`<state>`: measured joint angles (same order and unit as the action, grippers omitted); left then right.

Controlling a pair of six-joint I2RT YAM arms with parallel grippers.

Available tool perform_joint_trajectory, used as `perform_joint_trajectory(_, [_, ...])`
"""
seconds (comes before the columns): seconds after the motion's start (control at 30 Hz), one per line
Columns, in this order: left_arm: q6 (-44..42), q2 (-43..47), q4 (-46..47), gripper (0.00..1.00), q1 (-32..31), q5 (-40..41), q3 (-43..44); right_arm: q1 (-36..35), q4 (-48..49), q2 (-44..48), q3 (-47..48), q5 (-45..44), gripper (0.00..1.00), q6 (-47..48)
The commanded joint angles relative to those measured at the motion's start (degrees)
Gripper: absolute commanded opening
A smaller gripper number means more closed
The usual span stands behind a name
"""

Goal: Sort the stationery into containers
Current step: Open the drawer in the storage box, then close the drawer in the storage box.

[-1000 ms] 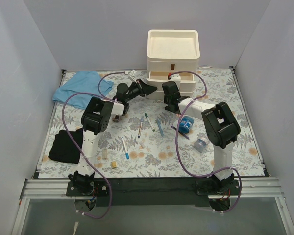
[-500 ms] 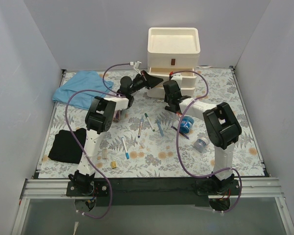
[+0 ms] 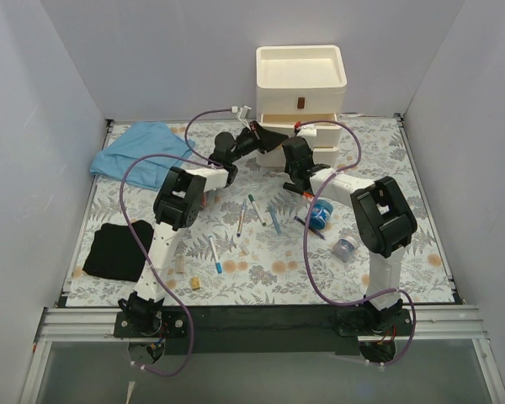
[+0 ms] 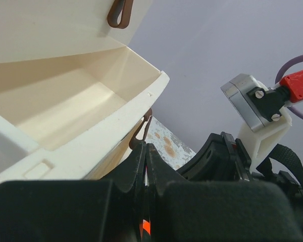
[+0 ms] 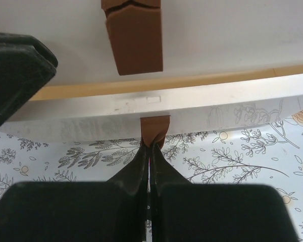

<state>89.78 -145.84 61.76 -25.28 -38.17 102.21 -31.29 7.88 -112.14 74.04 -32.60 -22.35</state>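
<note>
The cream-white drawer unit (image 3: pixel 301 80) stands at the back; its middle drawer (image 4: pixel 76 108) is pulled open and looks empty. My right gripper (image 3: pixel 296 151) is shut on the bottom drawer's brown handle (image 5: pixel 155 128). My left gripper (image 3: pixel 273 137) is at the drawer's left front corner, shut (image 4: pixel 144 147), with an orange-red pen on the mat showing between the fingers. Pens (image 3: pixel 241 217) (image 3: pixel 215 254), a blue tape roll (image 3: pixel 321 212), a clear-blue box (image 3: pixel 345 248) and tan blocks (image 3: pixel 179 264) lie on the floral mat.
A light-blue cloth (image 3: pixel 139 147) lies at the back left and a black cloth (image 3: pixel 114 251) at the near left. The top drawer's handle (image 5: pixel 133 38) is just above the open drawer. Grey walls close in the back and both sides.
My left gripper has moved up and right to the open drawer's corner. My right gripper has stayed on the drawer handle.
</note>
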Motion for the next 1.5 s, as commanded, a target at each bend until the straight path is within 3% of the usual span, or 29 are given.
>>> perform_joint_trajectory(0.0, [-0.3,0.7,-3.7,0.00,-0.5,3.9,-2.4,0.0,-1.0,1.7,-1.5,1.8,0.01,-1.1])
perform_joint_trajectory(0.43, [1.1,4.9,3.4,0.00,-0.8,2.1,-13.6,1.6,-0.6,-1.2,-1.0,2.7,0.01,-1.6])
perform_joint_trajectory(0.7, [6.9,13.4,17.5,0.00,-0.9,6.6,-28.3,2.0,-0.7,-1.9,-2.5,2.9,0.01,-3.4])
perform_joint_trajectory(0.97, [3.0,9.0,15.0,0.00,-3.5,16.8,-20.6,2.1,-1.0,-1.3,-3.4,2.5,0.01,-4.0])
perform_joint_trajectory(1.13, [-3.0,7.2,12.8,0.00,-5.9,29.2,-17.9,2.5,-1.0,-1.2,-2.9,2.4,0.01,-4.2])
perform_joint_trajectory(1.47, [-6.0,2.1,6.3,0.00,-7.9,30.4,-8.0,3.8,-1.0,-0.1,-4.7,2.8,0.01,-4.9])
